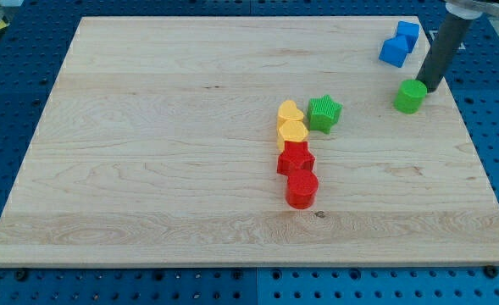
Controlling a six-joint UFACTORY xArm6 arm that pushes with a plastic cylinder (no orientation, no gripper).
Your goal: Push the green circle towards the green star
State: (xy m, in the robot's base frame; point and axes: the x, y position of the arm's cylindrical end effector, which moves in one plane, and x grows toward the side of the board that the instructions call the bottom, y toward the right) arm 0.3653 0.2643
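Note:
The green circle (410, 96) stands near the wooden board's right edge, in the upper part of the view. The green star (324, 113) lies to its left, nearer the board's middle, with open board between them. My tip (424, 89) rests just right of the green circle, at its upper right side, touching or nearly touching it. The dark rod rises from there to the view's top right.
Two blue blocks (399, 44) sit close together at the view's top right, above the green circle. Two yellow blocks (291, 124) touch the green star's left side. A red star (295, 158) and a red cylinder (302, 189) continue the column below. The board (147, 152) ends just right of my tip.

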